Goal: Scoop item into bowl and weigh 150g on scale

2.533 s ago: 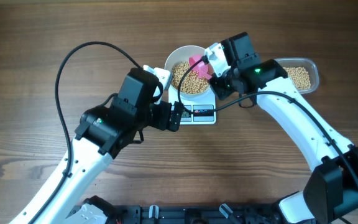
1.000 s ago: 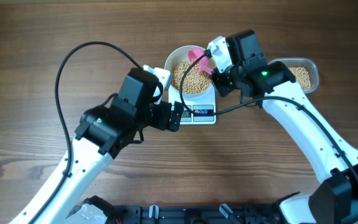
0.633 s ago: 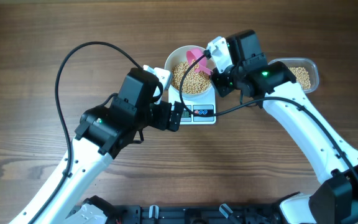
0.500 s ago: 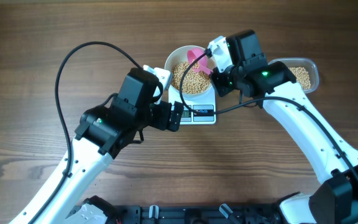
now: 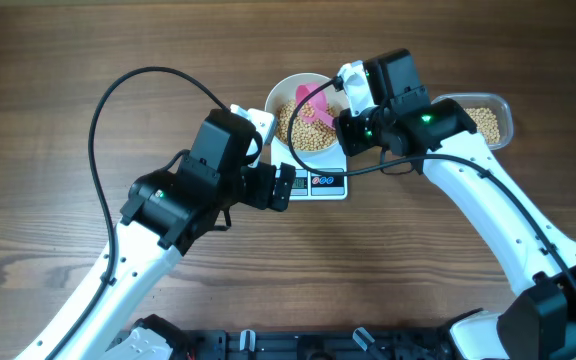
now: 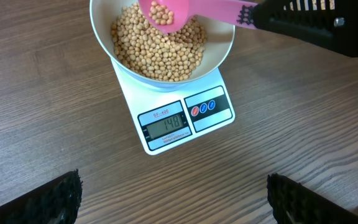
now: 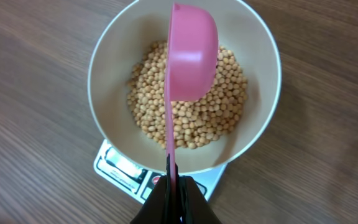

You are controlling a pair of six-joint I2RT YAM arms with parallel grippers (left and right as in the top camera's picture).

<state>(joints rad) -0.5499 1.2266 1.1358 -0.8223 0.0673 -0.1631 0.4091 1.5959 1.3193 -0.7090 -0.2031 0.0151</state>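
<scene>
Tipping underway: pink scoop (image 7: 191, 50) rolled sideways vs half sec ago, few beans (image 6: 160, 46) left in it, over bowl (image 7: 104, 68) on scale (image 6: 185, 118). R gripper (image 7: 173, 186) pinching scoop handle; L gripper (image 6: 173, 190) spread wide, empty, near scale. You look close to target, so trickle rest slowly.

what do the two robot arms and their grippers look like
Both arms are smooth white tubes with black joint housings. The left arm trails a thin black cable in a wide arc; the right arm has a similarly long one and a small green light. The left gripper has black fingers with a ribbed texture; the right gripper is black too.
</scene>
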